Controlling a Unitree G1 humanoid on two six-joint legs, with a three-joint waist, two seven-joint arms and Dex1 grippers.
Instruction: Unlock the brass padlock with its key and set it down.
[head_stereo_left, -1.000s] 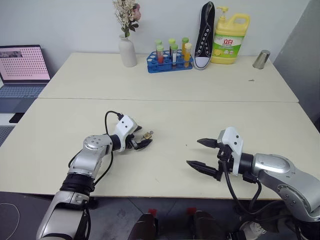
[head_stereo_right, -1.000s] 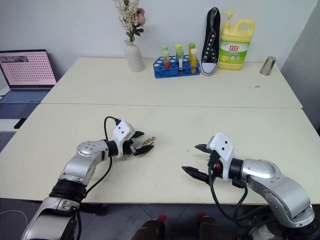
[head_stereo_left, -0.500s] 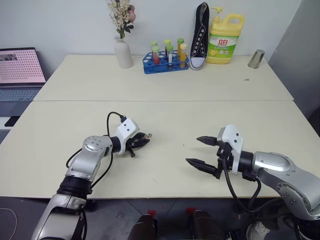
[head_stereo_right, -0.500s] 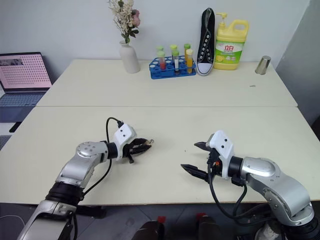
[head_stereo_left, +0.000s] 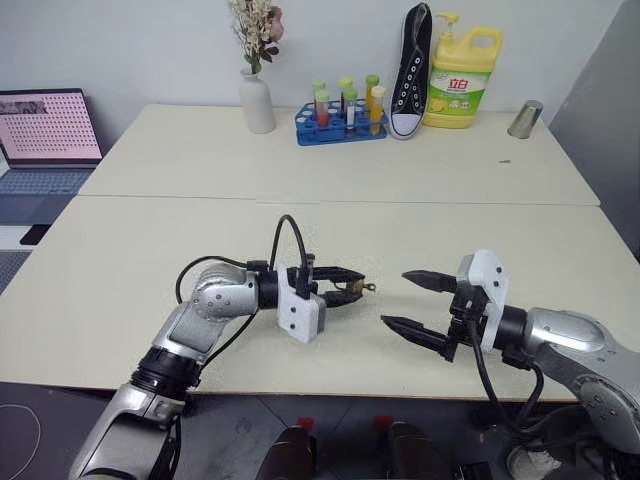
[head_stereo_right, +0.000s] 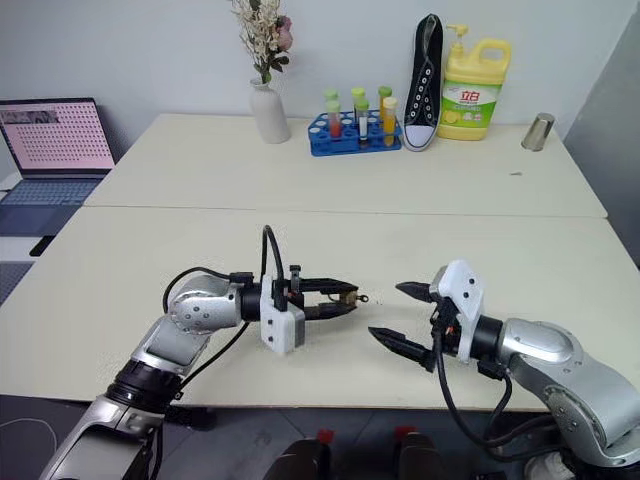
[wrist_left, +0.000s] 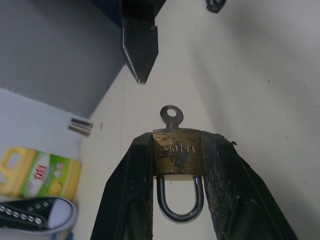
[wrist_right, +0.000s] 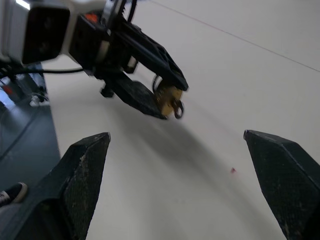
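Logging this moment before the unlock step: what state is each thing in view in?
brass padlock: clamped between the left gripper's fingers, off the table, shackle closed
key: in the padlock, its ring sticking out
left gripper: shut on the padlock
right gripper: open, holding nothing
laptop: lid up, screen lit
shoe: propped upright against the wall

The small brass padlock (wrist_left: 176, 152) is pinched sideways above the table, key (wrist_left: 171, 116) sticking out, silvery shackle closed.
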